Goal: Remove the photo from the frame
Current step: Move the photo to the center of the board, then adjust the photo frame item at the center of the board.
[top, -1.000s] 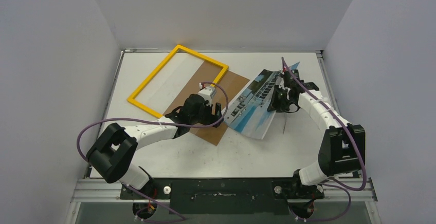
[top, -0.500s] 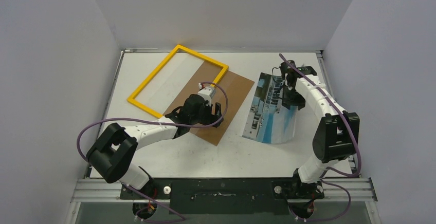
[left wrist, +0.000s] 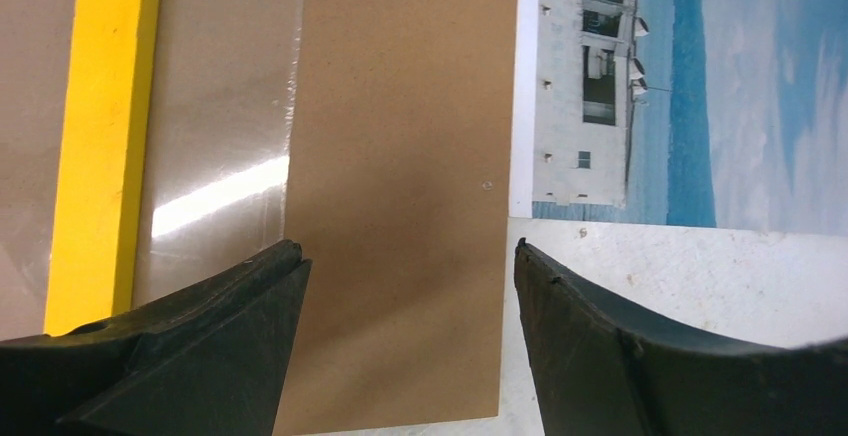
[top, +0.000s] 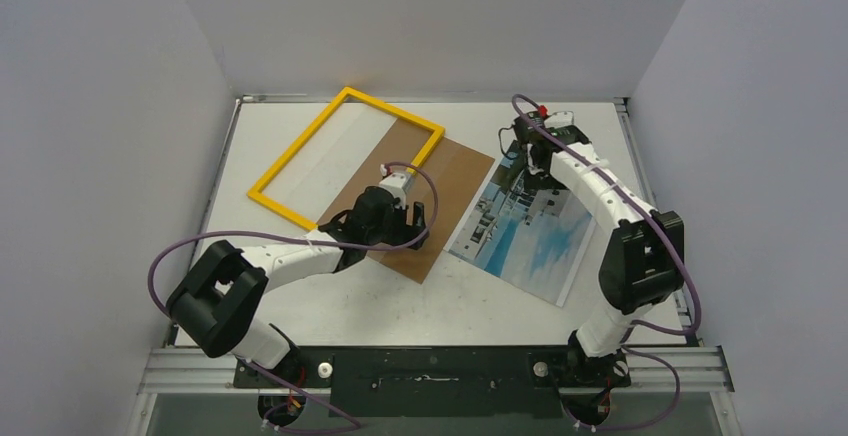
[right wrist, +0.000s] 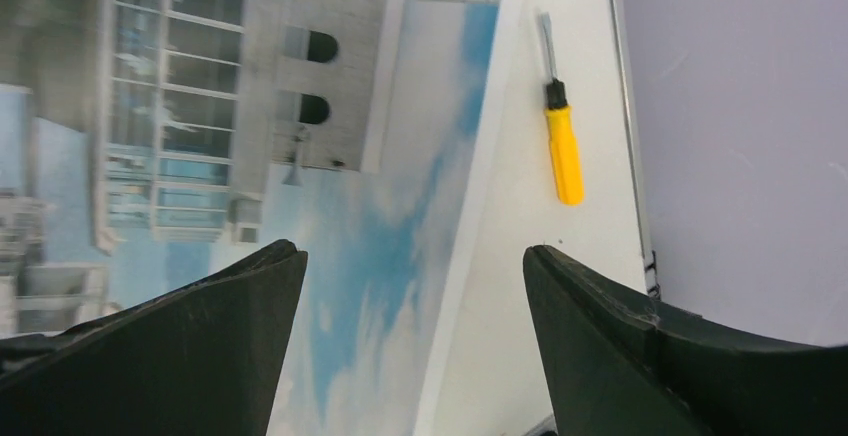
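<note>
The photo (top: 520,236), a print of a white building and blue sky, lies flat on the table right of the frame; it also shows in the wrist views (right wrist: 300,156) (left wrist: 680,86). The yellow frame (top: 345,156) (left wrist: 100,136) rests at the back left, partly over its brown backing board (top: 450,191) (left wrist: 400,156). My right gripper (top: 517,164) (right wrist: 410,251) hovers open above the photo's far end, with nothing between its fingers. My left gripper (top: 385,226) (left wrist: 405,251) stands open just above the backing board's near part.
A small yellow-handled screwdriver (right wrist: 563,151) lies on the white table (top: 300,286) beside the photo's right edge, near the table's right rim. A clear sheet (left wrist: 220,156) lies within the frame. Grey walls close in the table on three sides.
The right gripper has opened and let go of the photo, which went from lifted and curled to flat on the table. That gripper moved back and right. The left arm stayed put.
</note>
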`<state>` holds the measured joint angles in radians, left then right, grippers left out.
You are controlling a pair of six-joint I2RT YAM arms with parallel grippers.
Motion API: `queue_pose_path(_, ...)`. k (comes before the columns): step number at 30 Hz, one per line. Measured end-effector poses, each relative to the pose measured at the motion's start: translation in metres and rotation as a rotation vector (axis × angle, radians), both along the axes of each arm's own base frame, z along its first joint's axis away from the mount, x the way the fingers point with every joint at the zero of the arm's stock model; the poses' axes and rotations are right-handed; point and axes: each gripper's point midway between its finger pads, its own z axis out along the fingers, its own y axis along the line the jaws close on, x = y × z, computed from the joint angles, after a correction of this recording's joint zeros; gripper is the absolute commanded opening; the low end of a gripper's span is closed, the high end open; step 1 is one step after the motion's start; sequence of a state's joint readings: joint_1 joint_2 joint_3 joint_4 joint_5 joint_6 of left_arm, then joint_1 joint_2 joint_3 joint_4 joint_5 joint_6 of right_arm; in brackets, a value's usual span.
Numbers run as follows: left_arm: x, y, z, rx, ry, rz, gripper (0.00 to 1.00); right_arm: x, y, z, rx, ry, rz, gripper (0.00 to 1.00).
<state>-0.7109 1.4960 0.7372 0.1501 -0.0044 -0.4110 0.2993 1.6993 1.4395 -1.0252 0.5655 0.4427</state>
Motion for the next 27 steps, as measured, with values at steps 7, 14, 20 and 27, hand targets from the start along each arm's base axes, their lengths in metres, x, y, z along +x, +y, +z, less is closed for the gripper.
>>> queue_pose_path(7,0.012,0.024,0.007,-0.015,-0.026,0.076,0.77,0.014,0.062,-0.002,0.212,-0.193,0.127,1.0)
queue_pose_path(14,0.053,0.062,0.038,-0.051,-0.063,0.235,0.97,0.004,0.127,-0.036,0.63,-0.316,0.209,0.9)
queue_pose_path(20,0.132,0.122,0.084,-0.103,-0.109,0.448,0.97,0.027,0.168,-0.048,0.816,-0.348,0.197,0.9)
queue_pose_path(27,0.197,0.202,0.11,-0.149,-0.121,0.591,0.97,0.038,0.211,-0.034,0.982,-0.446,0.171,0.91)
